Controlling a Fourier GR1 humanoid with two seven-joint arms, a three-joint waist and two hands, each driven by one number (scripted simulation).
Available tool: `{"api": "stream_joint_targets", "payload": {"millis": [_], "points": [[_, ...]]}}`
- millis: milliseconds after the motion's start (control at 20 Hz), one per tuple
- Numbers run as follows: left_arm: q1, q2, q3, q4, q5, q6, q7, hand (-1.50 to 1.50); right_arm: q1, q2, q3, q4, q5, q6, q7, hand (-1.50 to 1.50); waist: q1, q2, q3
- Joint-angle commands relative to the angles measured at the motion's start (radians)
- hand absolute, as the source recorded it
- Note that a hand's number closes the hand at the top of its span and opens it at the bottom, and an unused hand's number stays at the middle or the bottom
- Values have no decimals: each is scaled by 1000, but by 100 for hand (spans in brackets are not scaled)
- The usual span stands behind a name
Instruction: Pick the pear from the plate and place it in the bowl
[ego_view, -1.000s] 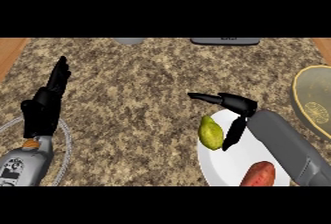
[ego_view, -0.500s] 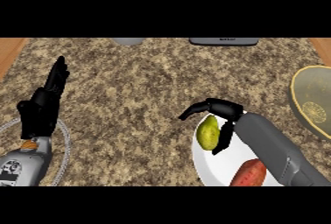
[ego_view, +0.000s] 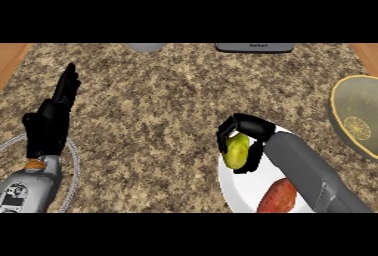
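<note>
Head view: black right hand (ego_view: 247, 131) curls round one smooth yellow-green pear (ego_view: 237, 151) at the white round plate's (ego_view: 238, 192) left edge, beside one reddish oblong vegetable (ego_view: 278, 196). Left hand (ego_view: 50, 122) is raised straight-fingered above speckled granite counter (ego_view: 162, 105); one olive bowl (ego_view: 358, 117) sits at its right edge.

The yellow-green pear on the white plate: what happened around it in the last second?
The right robot hand swung down and curled its fingers round the yellow-green pear on the round white plate. The reddish-orange sweet potato shifted left; the olive bowl and raised left robot hand stayed put.
</note>
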Motion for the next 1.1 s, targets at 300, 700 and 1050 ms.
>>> {"api": "stream_joint_targets", "payload": {"millis": [300,700,1050], "points": [[79,19,48,24,-6,10,-21,0,153,-32,102,-94,189,-225,500,150,-108,-46,-7],[121,33,78,0,0,20,-8,0,307,52,94,-457,187,-391,785,150,-140,-53,1],[130,40,104,5,9,22,-17,0,424,-6,-4,-847,170,-541,963,150,-170,-49,2]]}}
